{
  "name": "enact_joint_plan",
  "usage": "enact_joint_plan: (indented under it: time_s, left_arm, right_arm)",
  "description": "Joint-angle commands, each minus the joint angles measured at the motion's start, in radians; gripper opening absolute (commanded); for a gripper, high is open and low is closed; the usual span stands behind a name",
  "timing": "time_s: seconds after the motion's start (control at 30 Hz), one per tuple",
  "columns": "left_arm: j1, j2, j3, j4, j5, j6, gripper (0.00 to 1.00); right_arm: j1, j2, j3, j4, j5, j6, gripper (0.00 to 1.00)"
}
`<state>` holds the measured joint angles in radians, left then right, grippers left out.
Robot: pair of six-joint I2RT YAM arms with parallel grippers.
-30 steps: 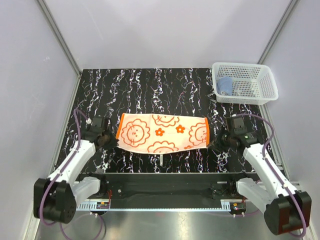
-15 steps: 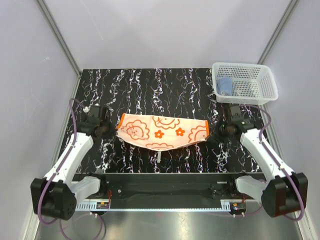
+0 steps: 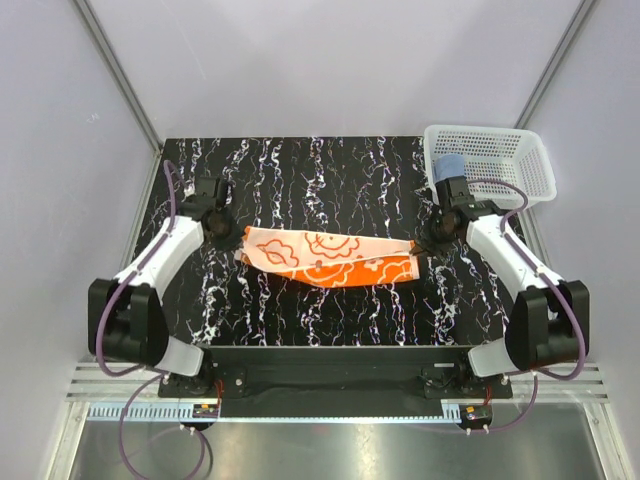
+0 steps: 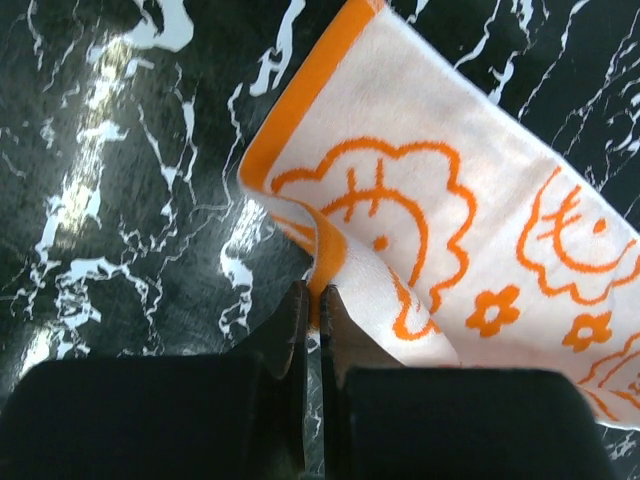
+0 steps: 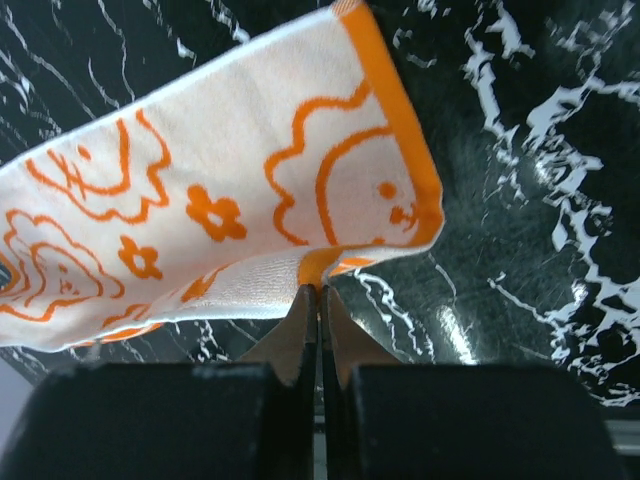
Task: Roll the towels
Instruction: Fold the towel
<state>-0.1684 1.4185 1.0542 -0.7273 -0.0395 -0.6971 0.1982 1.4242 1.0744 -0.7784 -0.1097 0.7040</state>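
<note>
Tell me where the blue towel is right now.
Top view: the blue towel lies in the basket's left end, at the table's far right corner, just beyond the right pincer holding the orange towel.

The black table [image 3: 300, 170], veined in white (glossy, catching glare), carries a white mesh basket [image 3: 520, 188] just beyond the right gripper [image 3: 418, 243]. The orange towel [image 3: 330, 257] stretches from that gripper to the left gripper [image 3: 232, 240]; whether its middle touches the surface is unclear.
</note>
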Motion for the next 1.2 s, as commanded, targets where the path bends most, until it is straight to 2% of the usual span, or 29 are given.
enact_joint_plan:
  time_s: [0.0, 0.43, 1.17]
  left_arm:
    - [0.003, 0.065, 0.093, 0.017, -0.040, 0.037, 0.00]
    - [0.004, 0.305, 0.285, -0.044, -0.085, 0.093, 0.00]
    - [0.009, 0.511, 0.470, -0.118, -0.128, 0.113, 0.00]
  right_arm:
    - [-0.036, 0.031, 0.067, 0.021, 0.047, -0.046, 0.00]
    - [-0.066, 0.209, 0.165, 0.054, 0.039, -0.092, 0.00]
    - [-0.097, 0.349, 0.214, 0.105, 0.038, -0.123, 0.00]
